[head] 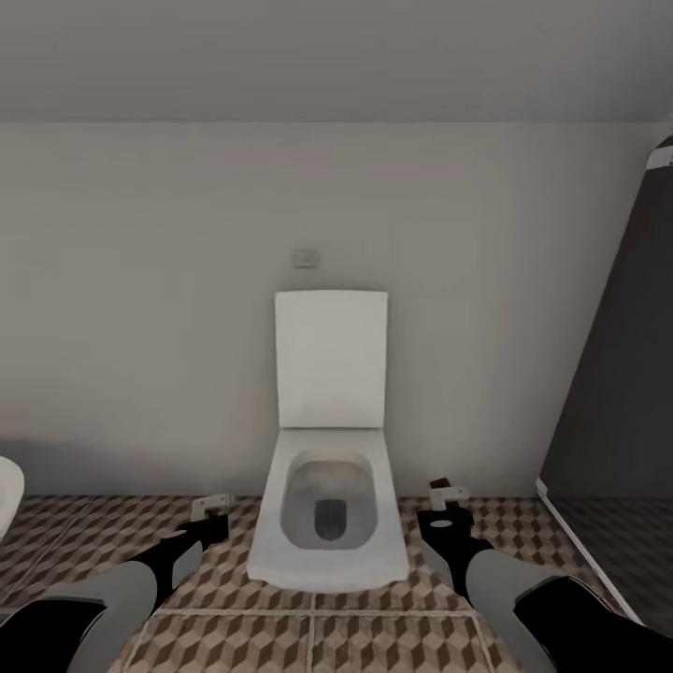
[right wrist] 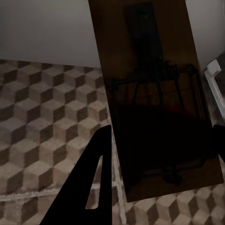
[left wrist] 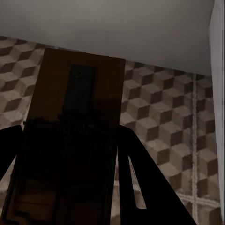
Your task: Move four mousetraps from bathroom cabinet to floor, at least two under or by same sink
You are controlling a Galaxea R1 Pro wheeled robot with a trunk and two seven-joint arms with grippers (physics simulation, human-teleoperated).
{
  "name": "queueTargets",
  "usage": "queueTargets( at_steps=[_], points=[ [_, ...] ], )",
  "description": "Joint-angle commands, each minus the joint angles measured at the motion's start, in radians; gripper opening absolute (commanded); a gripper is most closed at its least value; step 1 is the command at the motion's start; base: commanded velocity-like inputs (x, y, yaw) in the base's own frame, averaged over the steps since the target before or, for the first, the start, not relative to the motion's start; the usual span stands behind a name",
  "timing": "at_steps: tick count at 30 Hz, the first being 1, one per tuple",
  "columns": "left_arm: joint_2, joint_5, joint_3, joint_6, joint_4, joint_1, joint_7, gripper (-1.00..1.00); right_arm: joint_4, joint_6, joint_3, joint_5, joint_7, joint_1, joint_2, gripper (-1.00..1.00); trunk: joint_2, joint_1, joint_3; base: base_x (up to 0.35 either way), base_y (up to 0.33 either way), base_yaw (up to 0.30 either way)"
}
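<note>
You face a white toilet (head: 329,467) in the frame's centre. Your left gripper (head: 211,508) at lower left clamps one mousetrap (left wrist: 70,136), your right gripper (head: 447,494) at lower right clamps another mousetrap (right wrist: 154,98), both above the bathroom floor (head: 393,640)

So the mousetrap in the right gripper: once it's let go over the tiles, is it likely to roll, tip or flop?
Probably none of these. The mousetrap looks like a flat, rigid wooden board, so it should land flat on the bathroom floor and stay rather than roll. It holds straight between the right gripper's fingers without sagging, so it's likely stiff and light. Its wire spring could snag.
</note>
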Motion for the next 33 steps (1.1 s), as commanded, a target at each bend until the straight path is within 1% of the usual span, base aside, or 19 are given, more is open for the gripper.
queueTargets(
  at_steps=[1, 8, 29, 33],
  points=[
    [0.0, 0.007, -0.008, -0.003, 0.001, -0.001, 0.002, -1.0, 0.0, -0.002, 0.009, -0.011, -0.001, -0.001, 0.0, -1.0, 0.0, 0.0, -0.001, 0.0, -0.213, 0.0],
    [0.001, 0.008, -0.008, -0.004, 0.001, -0.001, 0.002, -1.0, 0.0, -0.002, 0.009, -0.011, -0.001, -0.001, 0.0, -1.0, 0.0, 0.0, -0.001, 0.0, -0.085, 0.0],
    [0.001, 0.005, -0.008, -0.004, 0.003, -0.001, 0.0, -1.0, 0.0, -0.001, 0.012, -0.011, -0.002, -0.001, -0.001, -1.0, 0.0, 0.0, -0.001, 0.0, -0.004, 0.0],
    [0.002, 0.004, -0.009, -0.004, 0.003, -0.001, -0.002, -1.0, 0.001, 0.006, 0.011, -0.013, 0.006, -0.001, -0.001, -1.0, 0.0, 0.0, -0.001, 0.0, 0.0, 0.0]
  ],
)
